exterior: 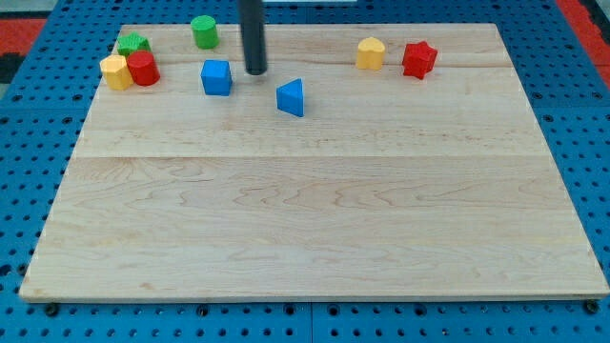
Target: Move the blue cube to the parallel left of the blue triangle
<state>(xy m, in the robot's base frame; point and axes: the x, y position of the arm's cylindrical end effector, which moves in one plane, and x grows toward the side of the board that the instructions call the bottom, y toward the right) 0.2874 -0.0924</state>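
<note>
The blue cube (216,77) sits near the view's top left on the wooden board (315,210). The blue triangle (292,97) lies to its right and slightly lower. My tip (255,72) is the lower end of the dark rod coming down from the view's top. It stands between the two blue blocks, just right of the cube and up-left of the triangle. It touches neither block that I can make out.
A green star (133,44), a yellow block (115,71) and a red block (143,69) cluster at the top left. A green cylinder (204,31) stands at the top. A yellow block (371,53) and a red star (418,59) sit at the top right.
</note>
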